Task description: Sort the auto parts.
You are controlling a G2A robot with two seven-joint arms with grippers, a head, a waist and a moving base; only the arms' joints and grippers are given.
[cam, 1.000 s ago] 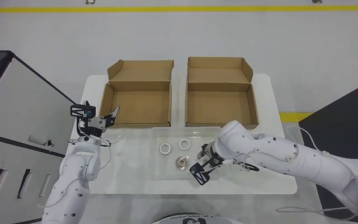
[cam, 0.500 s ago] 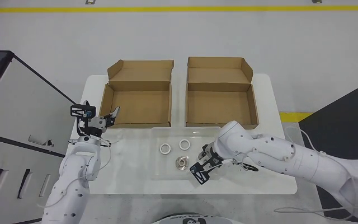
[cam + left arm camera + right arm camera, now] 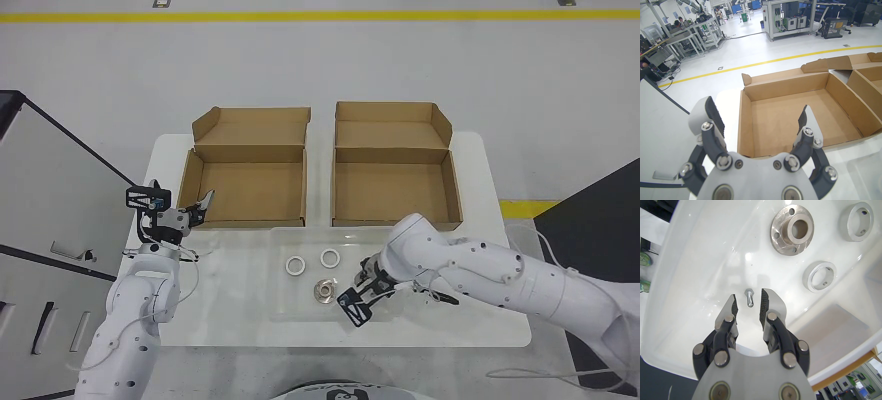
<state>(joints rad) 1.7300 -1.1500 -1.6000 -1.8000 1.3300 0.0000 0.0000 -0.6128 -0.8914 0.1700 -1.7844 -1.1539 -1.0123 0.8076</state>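
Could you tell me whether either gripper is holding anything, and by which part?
Nothing is held. The right gripper stands open astride the bolt standing in the tray; the left gripper is open and empty.

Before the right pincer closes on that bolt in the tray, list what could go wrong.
1. The bolt is thin and stands on its head on the glossy white tray; the open right pincer may close above it or nudge it away.
2. Pinched across its narrow shank, it could twist or drop on the way to a cardboard box.

A robotics lab: yellow floor line (image 3: 772,60), framed equipment racks (image 3: 791,19), cluttered workbenches (image 3: 687,38).
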